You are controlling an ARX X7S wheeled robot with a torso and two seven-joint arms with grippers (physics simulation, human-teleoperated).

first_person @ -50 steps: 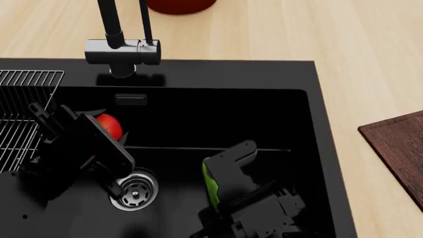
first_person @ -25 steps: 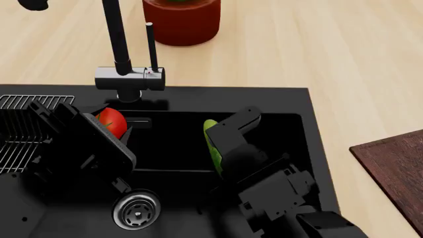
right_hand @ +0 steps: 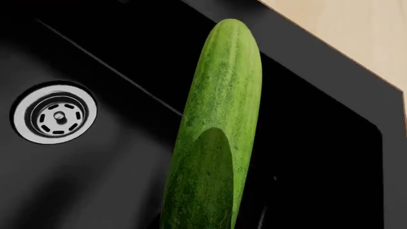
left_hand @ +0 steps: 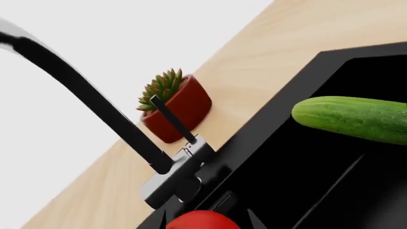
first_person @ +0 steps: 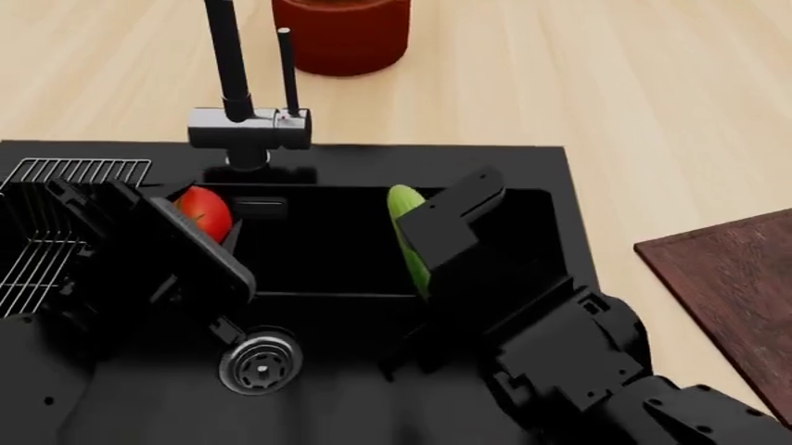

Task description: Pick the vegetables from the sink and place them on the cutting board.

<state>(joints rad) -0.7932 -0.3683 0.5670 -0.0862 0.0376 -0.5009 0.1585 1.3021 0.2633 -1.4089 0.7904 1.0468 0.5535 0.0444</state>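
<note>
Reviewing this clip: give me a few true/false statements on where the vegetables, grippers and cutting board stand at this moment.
1. The right gripper holds the cucumber. True.
2. The tomato lies on the cutting board. False: it is at the left gripper, over the sink.
3. The cutting board bears no vegetable. True, in the part visible.
4. The cucumber rests across the drain. False: it is lifted clear of it.
5. A potted succulent stands behind the faucet. True.
</note>
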